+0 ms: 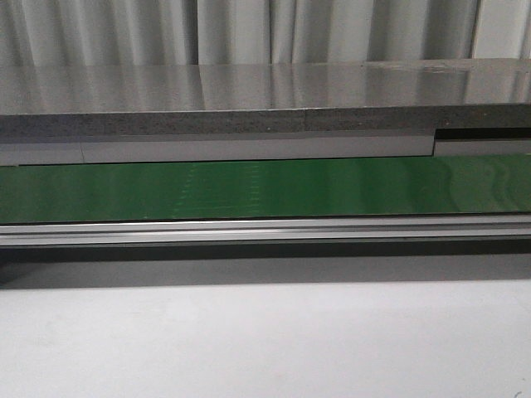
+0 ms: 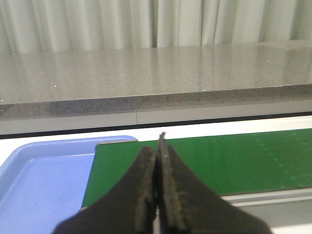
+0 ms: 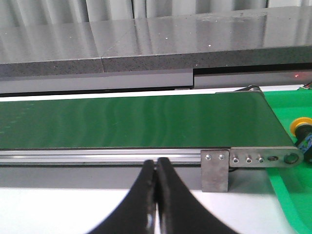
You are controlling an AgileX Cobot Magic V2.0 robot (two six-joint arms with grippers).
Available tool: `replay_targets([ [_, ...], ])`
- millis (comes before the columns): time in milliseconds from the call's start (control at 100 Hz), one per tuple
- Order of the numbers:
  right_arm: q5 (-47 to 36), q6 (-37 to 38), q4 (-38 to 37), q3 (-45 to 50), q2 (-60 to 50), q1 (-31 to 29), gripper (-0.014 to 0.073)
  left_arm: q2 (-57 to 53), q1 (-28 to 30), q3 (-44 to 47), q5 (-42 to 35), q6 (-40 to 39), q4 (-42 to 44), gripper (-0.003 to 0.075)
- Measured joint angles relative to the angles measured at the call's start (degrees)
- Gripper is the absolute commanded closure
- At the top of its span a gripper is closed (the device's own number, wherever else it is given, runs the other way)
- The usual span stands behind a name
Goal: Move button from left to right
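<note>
I hold both arms back from the green belt [image 1: 265,189], near the robot's side of it, so the conveyor lane is unobstructed. The front view shows the belt running the full width of the frame with nothing on it; neither arm appears there.

Left gripper [image 2: 157,146]: the two fingers are pressed together with nothing between them. It points over the left end of the belt, where one blue tray [image 2: 44,175] sits against the belt edge. The visible part of this tray holds nothing.

Right gripper [image 3: 156,168]: fingers likewise together and carrying nothing. It faces the right end of the belt, where the roller bracket [image 3: 251,158] closes the frame.

Location of the button [image 3: 302,132]: it lies in the green tray [image 3: 287,195] just past the right end of the belt, yellow cap showing, black body partly cut off by the frame edge. I judge that this one already sits at the destination side.

Count:
- Buttons in view: one.
- Trays: two, one blue at the left, one green at the right.
- Belts: one.
- Grippers: two, both empty.

No button is visible at the left side. Any further transfer needs a new one arriving there; the hidden part of the blue tray may hold more.
</note>
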Motion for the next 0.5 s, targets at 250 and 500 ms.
replay_targets([
  [250,0.0,0.0,0.0,0.0,0.0,0.0,0.0661,-6.32,0.0,6.39,-0.93,-0.13,0.21,0.074],
  [500,-0.09,0.0,0.0,0.0,0.0,0.0,0.0661,-6.32,0.0,9.13,-12.05,-0.56,1.55,0.074],
])
